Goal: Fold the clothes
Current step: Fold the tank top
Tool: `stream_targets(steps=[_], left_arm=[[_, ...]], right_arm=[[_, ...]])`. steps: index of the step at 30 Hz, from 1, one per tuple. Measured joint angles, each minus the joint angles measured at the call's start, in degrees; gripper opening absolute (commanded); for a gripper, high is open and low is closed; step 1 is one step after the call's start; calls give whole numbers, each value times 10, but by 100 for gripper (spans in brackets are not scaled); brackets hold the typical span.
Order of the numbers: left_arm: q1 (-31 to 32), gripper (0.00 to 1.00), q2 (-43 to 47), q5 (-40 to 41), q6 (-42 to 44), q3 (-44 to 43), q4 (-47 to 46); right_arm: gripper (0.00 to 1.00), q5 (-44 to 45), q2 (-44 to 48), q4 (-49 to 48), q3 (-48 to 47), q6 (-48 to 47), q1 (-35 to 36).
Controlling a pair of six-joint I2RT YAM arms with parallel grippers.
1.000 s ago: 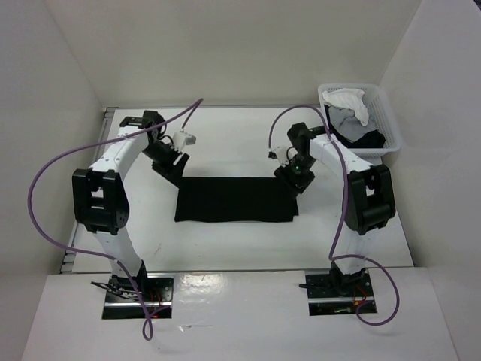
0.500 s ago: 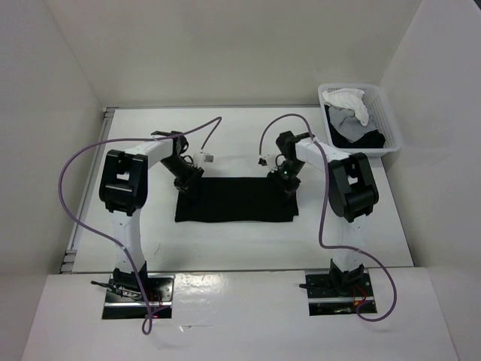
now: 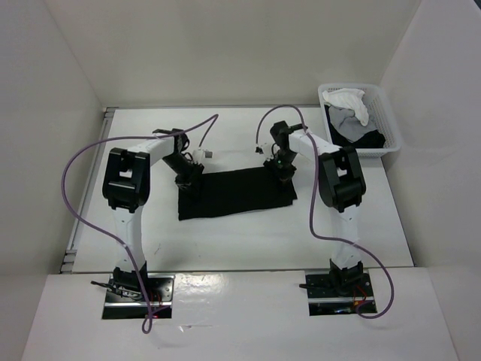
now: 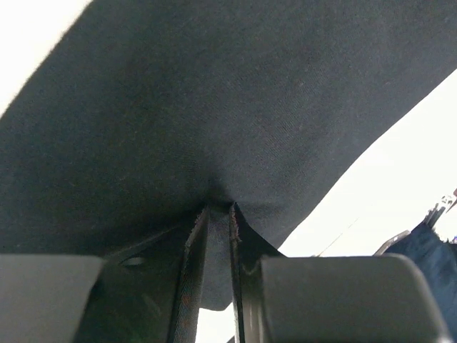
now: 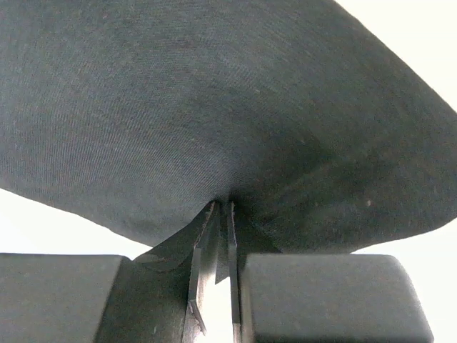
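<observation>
The black top (image 3: 237, 192) lies in the middle of the white surface (image 3: 248, 241), between my two arms. I see it as a wide dark band that runs left to right and sits slightly askew, with the right end farther from the bases than the left. The neck hole is not visible to me from above.

My left hand (image 3: 188, 180) is down on the far left corner of the band. On its wrist camera the fingers (image 4: 193, 271) are clenched on a pinch of the black fabric, which puckers into the narrow slot between them.

My right hand (image 3: 284, 171) is on the far right corner. Its wrist camera shows the same thing: fingers (image 5: 203, 250) nearly together with a fold of the cloth drawn in between, and bright surface showing past the hem.

Well apart, at the far right corner of the surface, stands a white basket (image 3: 392, 128). It holds a white garment (image 3: 347, 101) on top of a grey garment (image 3: 342, 120) and something dark.
</observation>
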State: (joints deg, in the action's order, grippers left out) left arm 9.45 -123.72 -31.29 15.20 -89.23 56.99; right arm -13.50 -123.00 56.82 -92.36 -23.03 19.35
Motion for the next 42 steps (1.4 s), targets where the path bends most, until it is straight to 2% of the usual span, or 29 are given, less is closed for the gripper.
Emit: stream_targets(steps=[12,16,17,19,20,22,23,24,25,28,31,35,42], left_arm=[[-26,24,-40,24,-38,-93,-23],[-37,33,-30,32,-38,-103,-34],[-40,43,-20,34,-38,-102,-34],[-45,49,11,37,-35,-101,-34],[-49,56,33,38,-35,-99,-35],[-57,63,86,38,-34,-89,-44],[-61,64,112,38,-33,-82,-49],[-66,64,135,37,-33,-71,-56],[-71,66,157,37,-33,-58,-63],[-83,67,183,36,-33,-23,-76],[-85,67,159,32,-33,17,-89],[-85,67,114,21,-31,56,-90],[-84,61,101,-25,-19,36,-85]], right_arm=[[17,50,-74,-11,-142,1,-11],[17,48,-75,-15,-156,0,-13],[18,46,-71,-15,-156,0,-14],[22,40,-57,-15,-155,0,-14],[28,36,-45,-15,-152,0,-14],[38,32,-7,-19,-138,0,-16],[43,31,15,-20,-129,1,-18],[54,29,38,-26,-118,0,-21],[60,28,64,-34,-103,4,-26],[72,23,120,-49,-68,6,-47],[78,7,128,-62,-37,12,-76],[78,-42,107,-63,6,15,-122],[78,-130,52,-59,19,7,-176]])
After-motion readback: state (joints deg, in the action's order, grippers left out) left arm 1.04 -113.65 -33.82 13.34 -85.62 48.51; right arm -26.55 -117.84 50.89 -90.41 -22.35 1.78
